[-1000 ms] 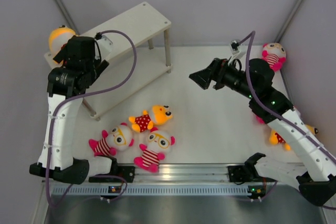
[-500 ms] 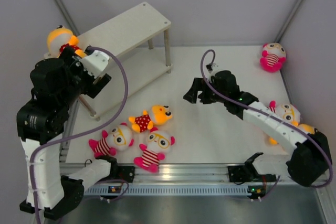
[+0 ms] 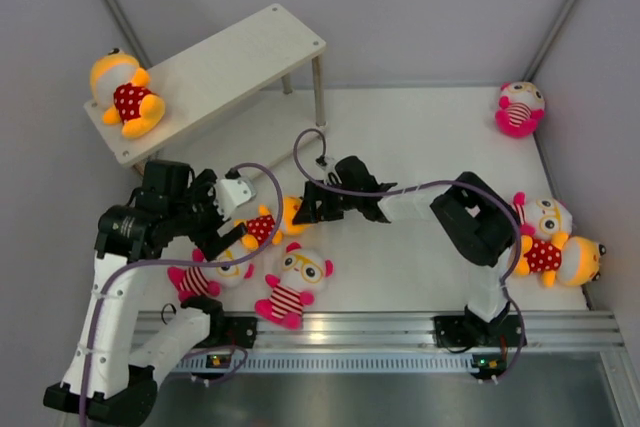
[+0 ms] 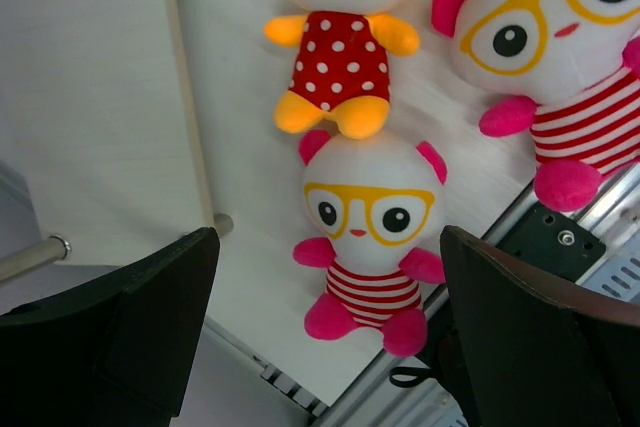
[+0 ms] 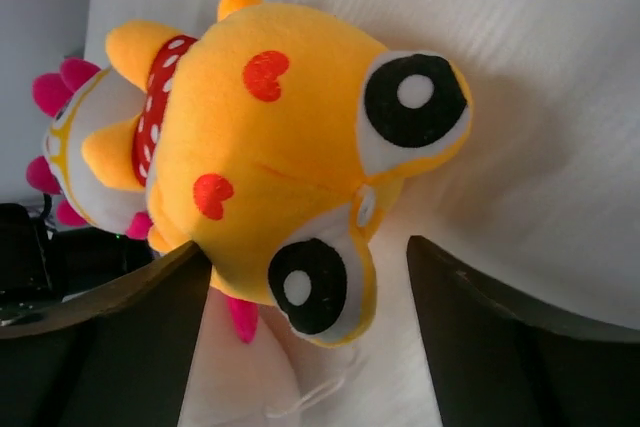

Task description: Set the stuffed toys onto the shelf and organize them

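Observation:
An orange-yellow toy (image 3: 125,95) sits on the left end of the shelf's (image 3: 240,55) top board. On the table, an orange toy (image 3: 280,219) lies above two white-faced toys (image 3: 215,267) (image 3: 292,282). My left gripper (image 3: 207,230) is open and empty above them. In the left wrist view one white-faced toy (image 4: 370,237) lies below the open left gripper (image 4: 330,347). My right gripper (image 3: 308,205) is open, and the orange toy's head (image 5: 290,167) lies between its spread fingers (image 5: 120,347), not clamped.
At the right edge lie a white-faced toy (image 3: 545,215) and an orange toy (image 3: 560,259). Another white-faced toy (image 3: 520,107) sits at the back right. The shelf's lower board (image 4: 90,97) and a thin leg (image 4: 190,97) are close on the left. A metal rail (image 3: 350,327) runs along the near edge.
My left arm left the orange toy on the shelf top and swung down over the toys at the front. My right arm reached left across the table to the middle orange toy.

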